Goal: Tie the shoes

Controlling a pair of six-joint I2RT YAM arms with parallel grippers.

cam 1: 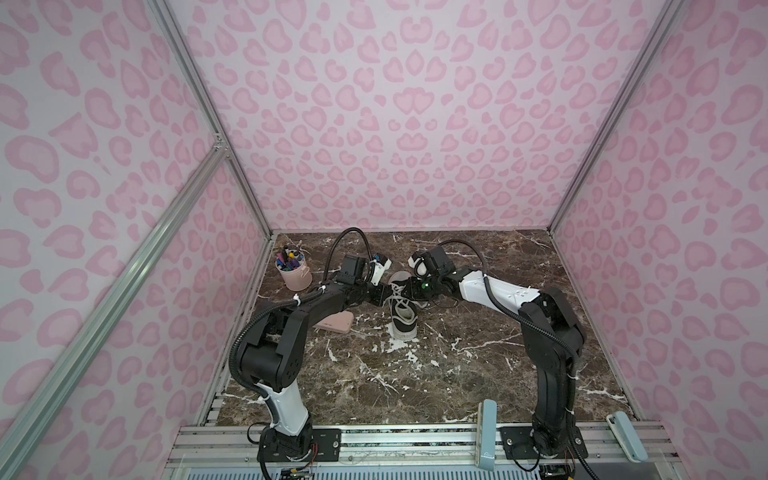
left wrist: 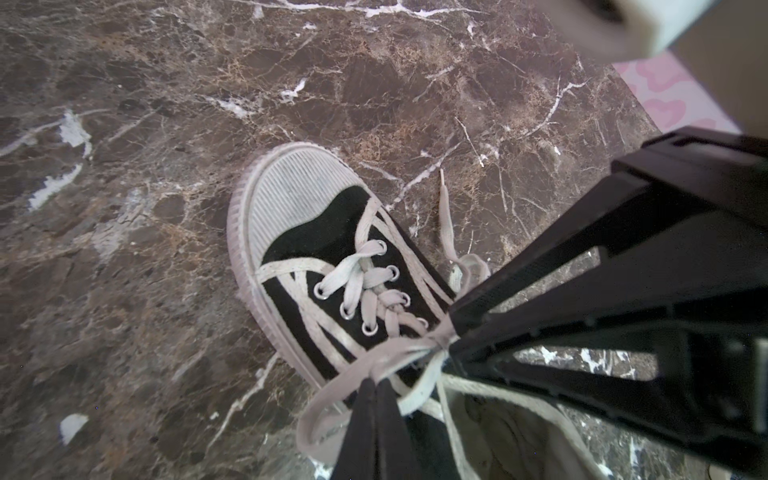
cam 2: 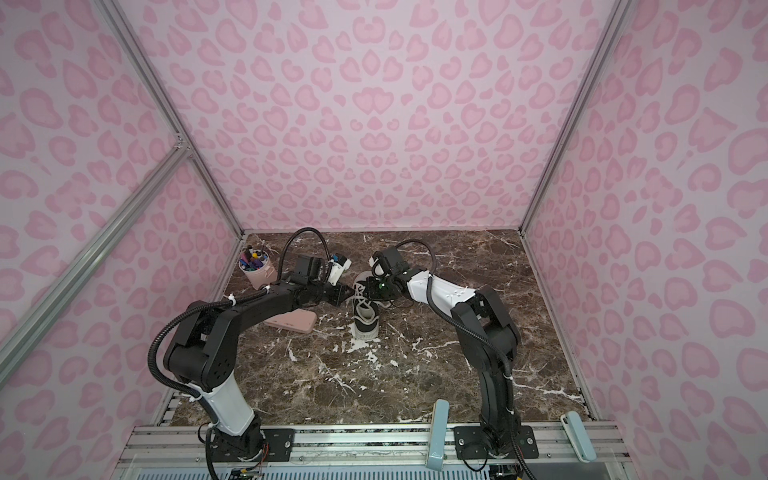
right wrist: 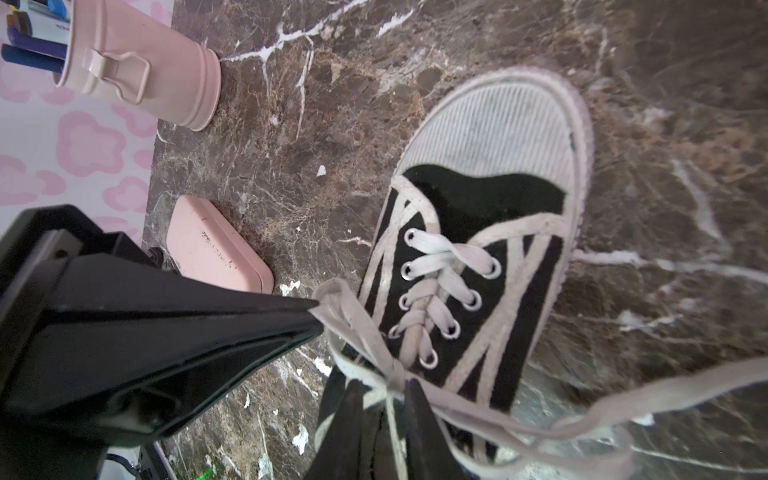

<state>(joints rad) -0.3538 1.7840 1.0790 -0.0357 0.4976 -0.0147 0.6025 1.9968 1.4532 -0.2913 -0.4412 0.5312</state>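
Veined brown marble [left wrist: 124, 249] under canvas sneaker [left wrist: 328, 224]; left tool [left wrist: 376, 382] and right tool [right wrist: 384, 388] each pinch flat white laces [left wrist: 357, 274].

Black arms [cam 1: 291, 324], white shells [cam 1: 503, 291], corrugated black cables [cam 1: 231, 359].

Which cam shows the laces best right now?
Right wrist: the laces are closest, every eyelet row sharp, with the crossing and a loose strand in view. Left wrist shows them smaller, partly hidden behind black fingers. In both top views they are just thin white lines on the shoe.
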